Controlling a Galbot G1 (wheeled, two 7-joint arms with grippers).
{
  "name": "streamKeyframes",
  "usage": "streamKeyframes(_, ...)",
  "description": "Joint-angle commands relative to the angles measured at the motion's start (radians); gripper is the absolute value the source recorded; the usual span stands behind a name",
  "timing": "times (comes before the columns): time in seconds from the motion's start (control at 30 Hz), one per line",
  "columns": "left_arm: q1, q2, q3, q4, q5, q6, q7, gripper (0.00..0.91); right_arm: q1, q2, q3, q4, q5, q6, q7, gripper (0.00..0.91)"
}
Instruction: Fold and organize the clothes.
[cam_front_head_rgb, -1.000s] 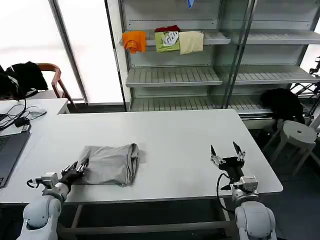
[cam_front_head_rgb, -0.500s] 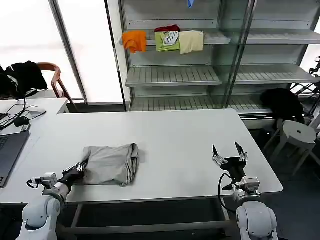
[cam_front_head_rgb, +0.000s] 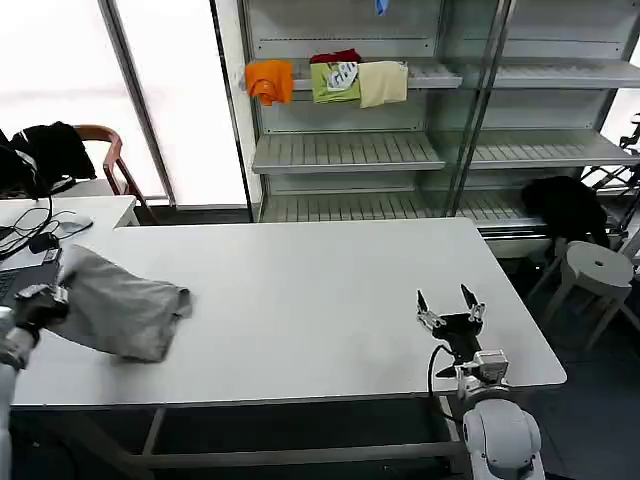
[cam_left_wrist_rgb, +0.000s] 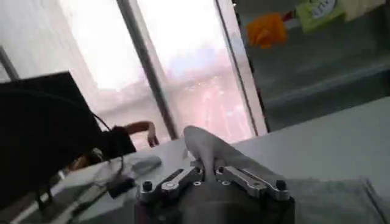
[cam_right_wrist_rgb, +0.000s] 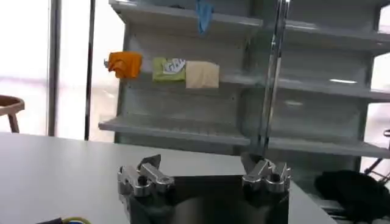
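Note:
A folded light grey shirt (cam_front_head_rgb: 125, 315) lies bunched at the table's left edge, with its left end lifted off the surface. My left gripper (cam_front_head_rgb: 35, 300) is at the far left, shut on that raised end. In the left wrist view the grey shirt (cam_left_wrist_rgb: 210, 149) rises as a fold from between the closed jaws of the left gripper (cam_left_wrist_rgb: 207, 172). My right gripper (cam_front_head_rgb: 448, 306) stands open and upright near the front right of the table, with nothing between its fingers. The right gripper (cam_right_wrist_rgb: 204, 175) looks the same in the right wrist view, holding nothing.
The white table (cam_front_head_rgb: 330, 290) stretches between the arms. A laptop (cam_front_head_rgb: 15, 285) and cables sit on the desk at the left. Behind, a shelf unit (cam_front_head_rgb: 345, 150) holds orange (cam_front_head_rgb: 270, 82), green and cream folded garments. A stool (cam_front_head_rgb: 598, 268) stands at the right.
My left gripper has swung far to the left and up, dragging the grey shirt from the table's front left to its left edge. The right gripper has barely shifted.

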Motion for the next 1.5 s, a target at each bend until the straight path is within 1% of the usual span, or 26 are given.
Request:
streamKeyframes(0.03, -0.07, 0.157, -0.079, -0.069, 0.116, -0.026, 0.054, 0.03, 0.004, 0.0, -0.005, -0.016, 0.001, 0.006, 0.001, 0.907)
streamKeyframes(0.13, -0.048, 0.105, -0.048, -0.133, 0.144, -0.016, 0.057, 0.03, -0.007, -0.005, 0.003, -0.013, 0.003, 0.013, 0.002, 0.907)
streamKeyframes(0.23, -0.01, 0.027, -0.008, -0.196, 0.209, -0.028, 0.061, 0.03, -0.021, -0.011, 0.016, -0.014, 0.011, 0.023, 0.003, 0.907)
streamKeyframes(0.3, 0.02, -0.077, 0.03, -0.214, 0.269, -0.057, 0.063, 0.04, -0.035, -0.016, 0.024, -0.011, 0.035, 0.023, 0.006, 0.907)
streamKeyframes(0.33, 0.033, -0.148, 0.056, -0.212, 0.304, -0.071, 0.062, 0.03, -0.042, -0.016, 0.028, -0.011, 0.039, 0.024, 0.006, 0.907)
streamKeyframes(0.37, 0.044, -0.186, 0.078, -0.209, 0.323, -0.08, 0.055, 0.03, -0.048, -0.019, 0.031, -0.012, 0.042, 0.027, 0.007, 0.907)
streamKeyframes(0.43, 0.062, -0.292, 0.129, -0.199, 0.383, -0.1, 0.045, 0.03, -0.061, -0.022, 0.04, -0.011, 0.048, 0.032, 0.008, 0.907)
streamKeyframes(0.5, 0.077, -0.362, 0.183, -0.192, 0.421, -0.105, 0.03, 0.03, -0.067, -0.027, 0.049, -0.012, 0.056, 0.034, 0.01, 0.907)
streamKeyframes(0.53, 0.082, -0.38, 0.198, -0.194, 0.431, -0.106, 0.027, 0.03, -0.069, -0.029, 0.052, -0.012, 0.058, 0.035, 0.011, 0.907)
streamKeyframes(0.57, 0.089, -0.407, 0.24, -0.201, 0.44, -0.105, 0.017, 0.04, -0.07, -0.03, 0.053, -0.013, 0.061, 0.035, 0.012, 0.907)
streamKeyframes(0.63, 0.092, -0.438, 0.287, -0.212, 0.449, -0.093, 0.011, 0.04, -0.071, -0.033, 0.065, -0.015, 0.067, 0.035, 0.015, 0.907)
streamKeyframes(0.73, 0.081, -0.471, 0.38, -0.243, 0.444, -0.039, -0.012, 0.04, -0.069, -0.034, 0.071, -0.017, 0.071, 0.035, 0.02, 0.907)
streamKeyframes(0.83, 0.057, -0.48, 0.469, -0.264, 0.4, 0.036, -0.05, 0.04, -0.067, -0.033, 0.07, -0.014, 0.071, 0.035, 0.022, 0.907)
streamKeyframes(0.9, 0.043, -0.49, 0.514, -0.26, 0.375, 0.056, -0.076, 0.04, -0.064, -0.03, 0.067, -0.01, 0.07, 0.033, 0.023, 0.907)
streamKeyframes(1.0, 0.001, -0.519, 0.604, -0.226, 0.342, 0.099, -0.165, 0.04, -0.059, -0.027, 0.063, 0.0, 0.068, 0.029, 0.022, 0.907)
streamKeyframes(1.1, -0.039, -0.56, 0.683, -0.156, 0.284, 0.099, -0.25, 0.04, -0.049, -0.022, 0.056, 0.007, 0.065, 0.018, 0.023, 0.907)
streamKeyframes(1.2, -0.077, -0.605, 0.739, -0.073, 0.271, 0.064, -0.297, 0.04, -0.042, -0.017, 0.045, 0.011, 0.061, 0.008, 0.024, 0.907)
streamKeyframes(1.23, -0.096, -0.623, 0.751, -0.04, 0.272, 0.048, -0.318, 0.282, -0.036, -0.013, 0.035, 0.014, 0.059, -0.004, 0.024, 0.907)
streamKeyframes(1.27, -0.103, -0.635, 0.757, -0.032, 0.27, 0.047, -0.325, 0.877, -0.033, -0.011, 0.03, 0.016, 0.058, -0.01, 0.024, 0.907)
streamKeyframes(1.3, -0.115, -0.644, 0.763, -0.008, 0.265, 0.046, -0.338, 0.907, -0.026, -0.009, 0.021, 0.015, 0.054, -0.016, 0.023, 0.907)
streamKeyframes(1.37, -0.125, -0.65, 0.77, 0.0, 0.242, 0.037, -0.338, 0.907, -0.005, -0.006, -0.006, 0.001, 0.051, -0.034, 0.022, 0.907)
streamKeyframes(1.5, -0.114, -0.612, 0.774, -0.044, 0.222, 0.026, -0.322, 0.907, 0.053, 0.01, -0.071, -0.044, 0.056, -0.077, 0.024, 0.907)
